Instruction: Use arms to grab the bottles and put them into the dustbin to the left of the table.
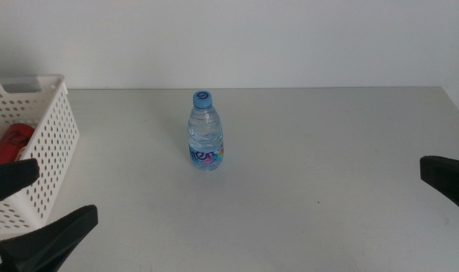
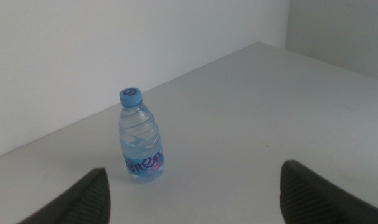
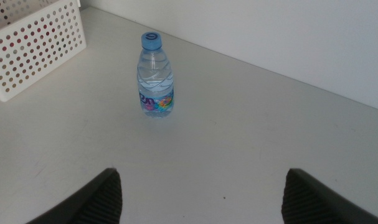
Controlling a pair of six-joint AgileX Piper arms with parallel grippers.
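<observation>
Water bottle (image 1: pixel 206 140) upright mid-table (image 1: pixel 327 166); left gripper (image 1: pixel 32 211) at 8 o'clock, right gripper (image 3: pixel 201 193) at 3, both spread (empty). Risk: jaw nudge topples bottle.

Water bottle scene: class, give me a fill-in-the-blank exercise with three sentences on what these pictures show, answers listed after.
1. The water bottle stands upright with a ____ cap.
2. A red can lies inside the white ____.
3. Both the left gripper and the right gripper have their jaws ____.

Missing words: blue; dustbin; open
</observation>
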